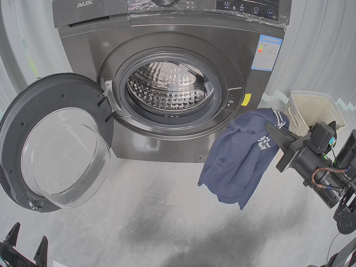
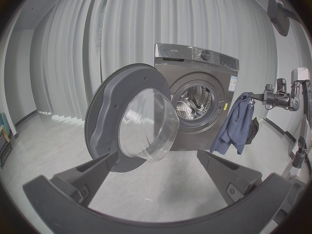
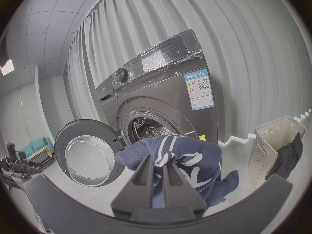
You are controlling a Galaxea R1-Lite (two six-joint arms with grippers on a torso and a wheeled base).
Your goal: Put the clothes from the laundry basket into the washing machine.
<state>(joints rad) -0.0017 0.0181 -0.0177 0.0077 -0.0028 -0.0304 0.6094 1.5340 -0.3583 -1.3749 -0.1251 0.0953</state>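
Note:
A grey front-loading washing machine stands ahead with its round door swung wide to the left and its steel drum bare. My right gripper is shut on a navy blue garment with white print, which hangs in the air to the right of the drum opening, just below its level. The same navy garment drapes over the closed fingers in the right wrist view. A cream laundry basket sits on the floor at the machine's right, with a dark garment draped over its rim. My left gripper is open, low at the left.
Grey curtains hang behind and beside the machine. The open door takes up the room to the left of the drum. Bare grey floor lies in front of the machine.

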